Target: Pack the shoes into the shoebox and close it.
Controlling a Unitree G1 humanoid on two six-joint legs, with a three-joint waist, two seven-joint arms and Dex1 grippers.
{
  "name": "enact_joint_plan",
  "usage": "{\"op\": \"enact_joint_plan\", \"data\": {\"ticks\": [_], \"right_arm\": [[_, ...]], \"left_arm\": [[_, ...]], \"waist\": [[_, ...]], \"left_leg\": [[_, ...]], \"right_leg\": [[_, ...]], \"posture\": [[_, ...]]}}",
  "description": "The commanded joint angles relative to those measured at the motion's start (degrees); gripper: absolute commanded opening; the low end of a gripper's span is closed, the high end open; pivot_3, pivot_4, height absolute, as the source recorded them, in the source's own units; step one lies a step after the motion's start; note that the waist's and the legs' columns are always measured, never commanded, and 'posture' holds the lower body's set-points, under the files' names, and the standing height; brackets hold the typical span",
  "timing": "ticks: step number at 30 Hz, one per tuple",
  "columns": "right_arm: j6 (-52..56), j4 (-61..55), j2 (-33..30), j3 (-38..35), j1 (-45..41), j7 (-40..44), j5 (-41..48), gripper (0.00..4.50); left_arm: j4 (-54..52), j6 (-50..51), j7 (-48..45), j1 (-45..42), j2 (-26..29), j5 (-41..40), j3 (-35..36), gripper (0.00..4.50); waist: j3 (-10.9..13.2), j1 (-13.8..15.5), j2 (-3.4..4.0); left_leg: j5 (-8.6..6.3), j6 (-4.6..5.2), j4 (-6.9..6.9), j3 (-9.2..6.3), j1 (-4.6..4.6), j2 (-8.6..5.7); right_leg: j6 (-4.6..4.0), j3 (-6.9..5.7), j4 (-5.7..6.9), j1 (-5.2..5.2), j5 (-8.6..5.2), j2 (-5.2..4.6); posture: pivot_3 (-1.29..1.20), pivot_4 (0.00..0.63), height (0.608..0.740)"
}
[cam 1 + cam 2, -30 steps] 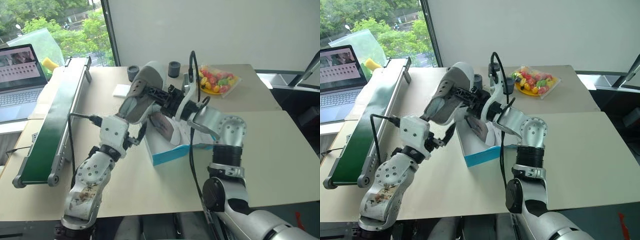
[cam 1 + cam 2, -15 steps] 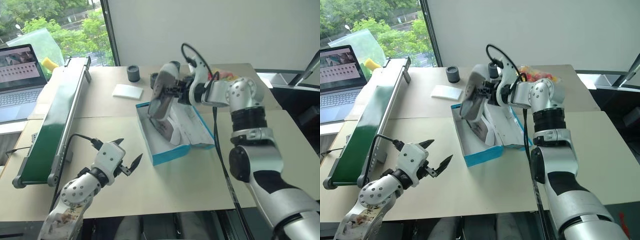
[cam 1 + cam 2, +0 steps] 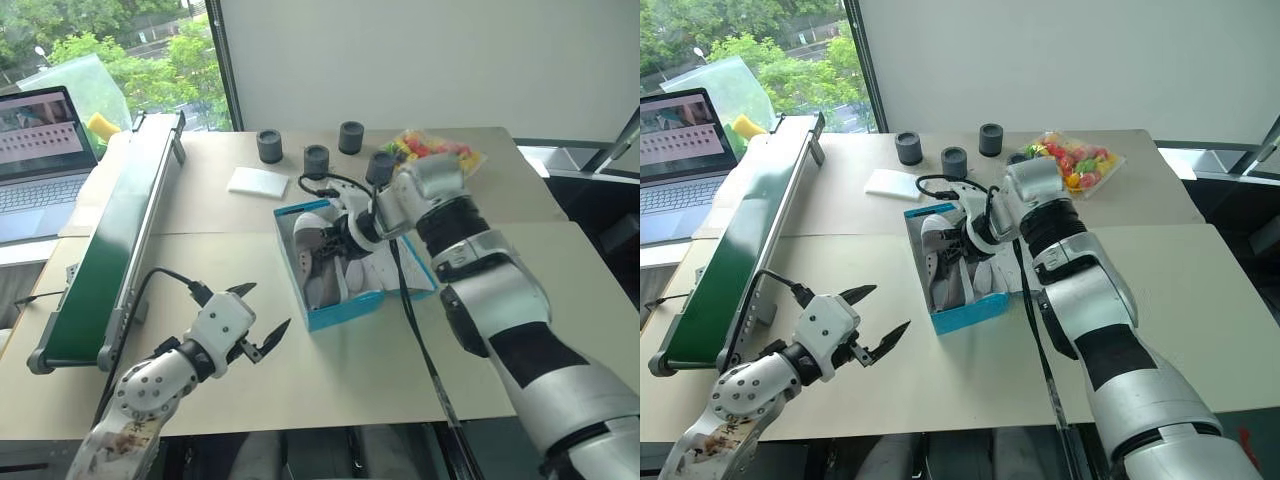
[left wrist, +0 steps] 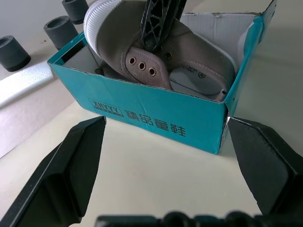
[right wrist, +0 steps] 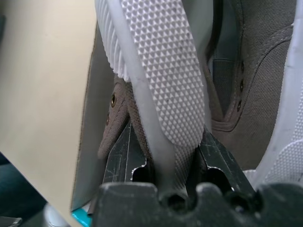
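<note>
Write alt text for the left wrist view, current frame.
An open teal shoebox on a beige table holds a grey-beige sneaker gripped by a black finger from above. The left gripper stands open in the foreground, short of the box.

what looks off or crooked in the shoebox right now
The shoe held by the right gripper sits tilted in the shoebox, its sole edge sticking above the rim, not lying flat beside the other shoe.

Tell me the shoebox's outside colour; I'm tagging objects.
Teal-blue, with darker printed lettering on the shoebox side; clearest in the left wrist view.
</note>
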Motion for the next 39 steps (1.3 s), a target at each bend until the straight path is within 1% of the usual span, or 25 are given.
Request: {"op": "enact_joint_plan", "data": {"ticks": [1, 5, 7, 9, 11, 12, 14, 17, 19, 23, 25, 26, 28, 29, 31, 32, 33, 34, 36, 37, 39], "right_arm": [[-6.7, 3.9, 2.2, 4.8, -1.2, 6.8, -6.2, 0.76], [-12.7, 8.6, 6.4, 8.4, -1.8, 11.3, -12.1, 0.76], [-15.0, 11.1, 8.3, 8.0, -2.0, 11.3, -14.2, 0.76], [-15.9, 12.9, 9.2, 5.6, -2.7, 10.2, -15.0, 0.76], [-15.9, 13.9, 9.4, 1.1, -4.4, 8.5, -14.0, 1.56], [-16.0, 14.3, 9.5, -0.4, -5.0, 8.0, -14.0, 1.76], [-15.8, 14.3, 9.2, -3.0, -6.8, 7.8, -14.0, 2.47], [-14.8, 13.3, 6.8, -7.8, -10.2, 7.2, -13.0, 3.43], [-15.9, 11.4, 4.0, -9.2, -11.4, 7.4, -13.6, 3.43], [-10.6, 5.7, -1.2, -12.0, -11.6, 10.2, -12.4, 3.43], [-6.6, -0.7, -4.2, -13.3, -10.0, 13.7, -10.0, 3.43], [-3.7, -6.9, -6.8, -13.1, -7.9, 17.2, -7.5, 3.43], [3.6, -26.2, -14.8, -13.2, -0.2, 27.2, 2.9, 2.91], [5.7, -35.1, -18.8, -13.3, 4.0, 30.9, 7.2, 2.62], [6.8, -49.6, -26.4, -14.4, 13.0, 36.3, 14.2, 2.05], [5.7, -55.3, -29.9, -14.6, 17.4, 38.5, 16.3, 1.63], [3.7, -60.6, -33.8, -14.6, 22.3, 40.8, 17.7, 1.25], [0.6, -65.1, -37.6, -14.3, 27.1, 43.2, 18.1, 1.05], [-2.8, -71.1, -43.4, -13.7, 34.5, 46.3, 18.9, 0.26], [-4.9, -73.0, -45.7, -12.9, 37.9, 46.6, 18.0, 0.05], [-9.9, -75.0, -48.3, -8.8, 43.3, 43.4, 12.4, 0.05]], "left_arm": [[-2.8, -1.2, 0.9, 0.7, -0.8, 0.8, -1.2, 4.37], [-1.9, -1.8, 1.3, 0.6, -1.6, 1.4, -2.4, 4.37], [-1.5, -1.9, 1.5, 0.1, -2.2, 1.7, -3.3, 4.37], [-1.5, -1.7, 1.6, -0.3, -2.4, 1.9, -3.8, 4.37], [-1.1, -1.7, 1.6, -0.8, -2.5, 1.8, -3.5, 4.4], [-1.0, -1.7, 1.6, -1.0, -2.5, 1.7, -3.5, 4.4], [-0.6, -1.8, 1.5, -1.3, -2.4, 1.7, -3.3, 4.4], [-0.1, -1.8, 1.2, -2.1, -2.3, 1.4, -3.1, 4.4], [0.3, -1.7, 1.0, -2.8, -2.2, 1.2, -3.1, 4.4], [1.3, -2.3, 0.0, -3.7, -1.8, 1.1, -3.4, 4.4], [1.8, -2.5, -0.4, -4.2, -1.6, 1.0, -3.2, 4.4], [2.2, -2.7, -0.7, -4.5, -1.5, 0.9, -3.0, 4.4], [3.2, -3.1, -1.4, -5.0, -1.1, 0.8, -2.7, 4.4], [3.6, -3.4, -1.7, -5.1, -0.9, 0.8, -2.5, 4.4], [4.1, -3.9, -2.4, -5.2, -0.5, 0.6, -2.3, 4.4], [4.3, -4.0, -2.6, -5.3, -0.4, 0.4, -2.3, 4.4], [4.4, -4.1, -2.9, -5.6, -0.3, 0.3, -2.2, 4.4], [4.5, -4.2, -3.2, -5.8, -0.1, 0.2, -2.1, 4.4], [5.0, -4.4, -4.0, -6.1, 0.3, -0.1, -1.8, 4.4], [5.2, -4.6, -4.5, -6.2, 0.5, -0.2, -1.6, 4.4], [5.5, -4.9, -5.5, -6.3, 1.0, -0.6, -1.3, 4.4]], "waist": [[0.0, 0.0, 0.0], [0.0, -0.1, 0.01], [0.0, -0.2, 0.01], [0.0, -0.2, 0.0], [0.0, -0.2, 0.0], [0.0, -0.2, 0.0], [0.0, -0.2, 0.01], [0.0, -0.1, 0.02], [0.0, 0.0, 0.02], [0.0, 0.4, 0.02], [0.0, 0.3, 0.02], [0.0, 0.3, 0.02], [0.0, 0.7, 0.01], [0.0, 1.0, 0.02], [0.0, 1.4, 0.02], [0.0, 1.6, 0.02], [0.0, 1.7, 0.02], [0.0, 1.8, 0.02], [0.0, 1.8, 0.04], [0.0, 1.6, 0.06], [0.0, 1.1, 0.06]], "left_leg": [[0.0, 0.0, 0.0, 0.0, 0.0, 0.0], [0.0, -0.01, 0.0, 0.0, 0.03, 0.0], [0.0, -0.01, 0.0, 0.02, 0.08, 0.01], [-0.01, -0.01, 0.0, 0.01, 0.17, 0.02], [-0.01, -0.01, 0.0, 0.0, 0.24, 0.02], [-0.01, -0.02, 0.0, -0.01, 0.26, 0.01], [0.0, -0.02, 0.0, -0.02, 0.23, 0.01], [0.0, -0.02, 0.0, -0.02, 0.03, 0.0], [0.0, -0.02, 0.0, -0.04, -0.05, -0.01], [-0.01, -0.02, 0.0, -0.09, -0.07, -0.04], [0.0, -0.02, 0.01, -0.07, -0.05, -0.04], [0.0, -0.02, 0.01, -0.07, -0.04, -0.04], [0.0, -0.01, 0.03, -0.09, -0.07, -0.02], [0.0, -0.01, 0.04, -0.2, -0.13, -0.03], [-0.03, 0.03, 0.09, -0.25, -0.18, -0.06], [-0.05, 0.06, 0.09, -0.23, -0.18, -0.07], [-0.06, 0.07, 0.11, -0.23, -0.17, -0.06], [-0.06, 0.08, 0.1, -0.21, -0.14, -0.07], [-0.06, 0.08, 0.15, -0.18, -0.03, -0.06], [-0.06, 0.08, 0.18, -0.14, 0.0, -0.07], [-0.06, 0.08, 0.19, 0.04, 0.18, -0.01]], "right_leg": [[0.0, 0.0, 0.04, -0.02, 0.0, 0.0], [0.0, 0.01, 0.09, -0.04, 0.0, 0.0], [0.0, 0.03, 0.12, -0.03, 0.0, 0.0], [-0.01, 0.04, 0.15, 0.05, 0.0, 0.01], [-0.01, 0.03, 0.15, 0.11, 0.0, 0.01], [-0.01, 0.04, 0.16, 0.12, 0.0, 0.01], [-0.01, 0.03, 0.17, 0.08, 0.0, 0.01], [-0.02, 0.04, 0.2, -0.12, 0.0, 0.01], [-0.01, 0.02, 0.18, -0.18, 0.0, 0.0], [-0.01, -0.06, 0.08, -0.09, 0.0, -0.04], [-0.01, -0.05, 0.09, -0.07, 0.0, -0.04], [-0.01, -0.05, 0.12, -0.07, 0.0, -0.03], [-0.01, -0.06, 0.12, -0.07, 0.0, -0.02], [0.01, -0.16, 0.03, 0.0, -0.01, -0.03], [0.06, -0.2, -0.05, 0.03, -0.04, -0.08], [0.08, -0.18, -0.07, 0.04, -0.05, -0.1], [0.09, -0.2, -0.11, 0.07, -0.05, -0.1], [0.09, -0.19, -0.13, 0.08, -0.05, -0.1], [0.11, -0.19, -0.09, 0.19, -0.07, -0.08], [0.11, -0.15, -0.04, 0.19, -0.07, -0.09], [0.12, -0.01, 0.0, 0.25, -0.08, -0.05]], "posture": [[0.0, 0.15, 0.737], [0.0, 0.15, 0.737], [0.0, 0.15, 0.737], [0.0, 0.15, 0.737], [0.0, 0.15, 0.737], [0.0, 0.15, 0.737], [0.0, 0.15, 0.737], [0.0, 0.15, 0.737], [0.0, 0.15, 0.737], [0.0, 0.15, 0.737], [0.0, 0.15, 0.737], [0.0, 0.15, 0.737], [0.0, 0.15, 0.737], [0.0, 0.15, 0.737], [0.0, 0.15, 0.737], [0.0, 0.15, 0.737], [0.0, 0.15, 0.737], [0.0, 0.15, 0.737], [0.0, 0.15, 0.737], [0.0, 0.15, 0.737], [0.0, 0.15, 0.737]]}}
